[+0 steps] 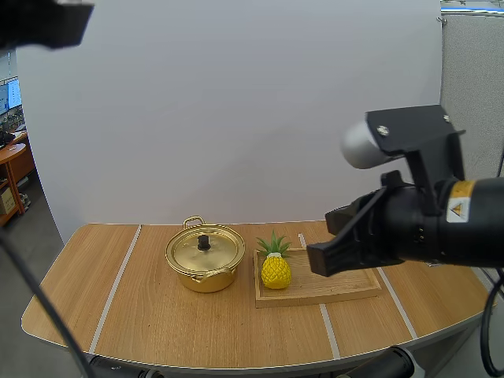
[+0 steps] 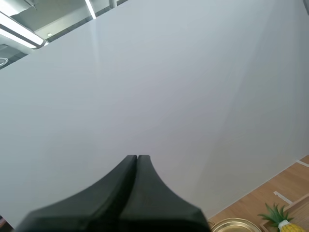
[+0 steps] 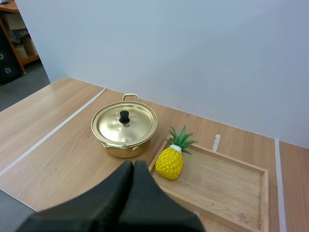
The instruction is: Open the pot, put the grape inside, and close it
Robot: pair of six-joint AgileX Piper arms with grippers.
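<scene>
Nearest the bases, the right gripper hangs above the front of the table with its jaws together on nothing, its wedge aimed toward the gap between tray and pot. Beyond it lies the wooden tray, and at the tray's end next to the pot stands a yellow pineapple with a green crown. No grape is to be seen, so this fruit looks to be the thing meant for the pot. Just beside the tray, apart from it, sits the golden pot, its lid seated and the black knob upright in the middle. The left gripper is raised high, facing the wall behind the table, its jaws also pressed together and empty. By my reading the task is at its very start, at the opening step. The next move calls for one gripper to part its jaws, come down centred over the knob, close on it and lift the lid straight up.
</scene>
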